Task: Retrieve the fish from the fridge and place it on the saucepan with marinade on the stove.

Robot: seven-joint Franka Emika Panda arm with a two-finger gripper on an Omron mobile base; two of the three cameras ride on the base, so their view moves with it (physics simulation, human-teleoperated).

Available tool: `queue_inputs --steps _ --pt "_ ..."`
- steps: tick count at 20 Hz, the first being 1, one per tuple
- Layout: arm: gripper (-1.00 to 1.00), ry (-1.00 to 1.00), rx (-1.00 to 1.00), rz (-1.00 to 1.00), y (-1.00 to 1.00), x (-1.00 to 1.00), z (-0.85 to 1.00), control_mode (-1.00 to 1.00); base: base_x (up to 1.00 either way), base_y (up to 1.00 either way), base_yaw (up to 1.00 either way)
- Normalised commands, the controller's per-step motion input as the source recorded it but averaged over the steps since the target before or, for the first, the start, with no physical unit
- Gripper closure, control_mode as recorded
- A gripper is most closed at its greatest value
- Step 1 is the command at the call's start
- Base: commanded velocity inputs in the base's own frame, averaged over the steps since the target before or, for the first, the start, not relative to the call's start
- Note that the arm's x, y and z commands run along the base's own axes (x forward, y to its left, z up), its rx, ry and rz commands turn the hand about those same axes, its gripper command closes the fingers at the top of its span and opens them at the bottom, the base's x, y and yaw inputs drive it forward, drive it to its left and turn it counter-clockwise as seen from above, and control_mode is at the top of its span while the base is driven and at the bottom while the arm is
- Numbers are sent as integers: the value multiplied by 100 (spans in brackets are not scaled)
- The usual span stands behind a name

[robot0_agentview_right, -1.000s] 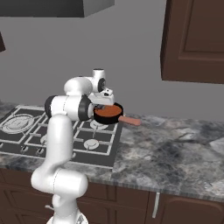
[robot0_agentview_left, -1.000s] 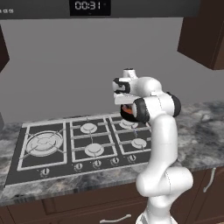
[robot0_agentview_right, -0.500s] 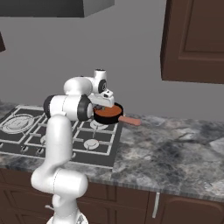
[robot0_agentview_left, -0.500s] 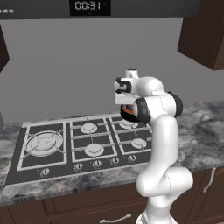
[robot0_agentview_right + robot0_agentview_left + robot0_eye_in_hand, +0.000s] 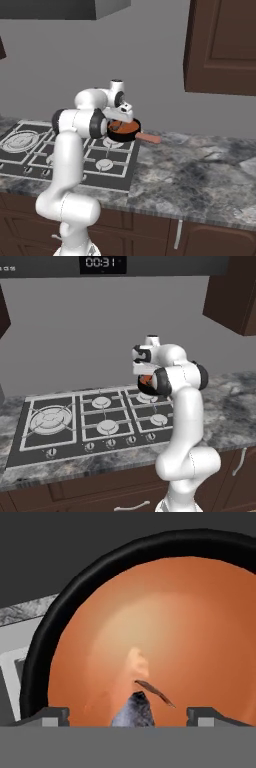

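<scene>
— Grey marble table and black stove [image 5: 75, 421]: what is changing against a second ago?

— Hardly anything; the gripper [image 5: 128, 718] is still hanging over the saucepan with marinade [image 5: 123, 130], mid-frame right view.

— And the fish [image 5: 134, 710]?

— Sitting bottom centre of the hand view, between wide-apart fingertips [image 5: 50, 716]. Probably being released; placement looks nearly done.

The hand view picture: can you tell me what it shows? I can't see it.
A round black saucepan full of orange-brown marinade is seen from just above. A small dark grey fish pokes up at the bottom, between the gripper's two spread fingertips. Past the pan's left rim show a strip of speckled stone counter and part of the stove.
</scene>
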Motion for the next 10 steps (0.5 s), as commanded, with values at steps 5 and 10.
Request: queue_inputs --steps 5,10 --pt "-100 1 0 0 -36 20 10 -100 0 0 0" --pt "-100 0 0 0 -71 -16 17 -100 0 0 0"
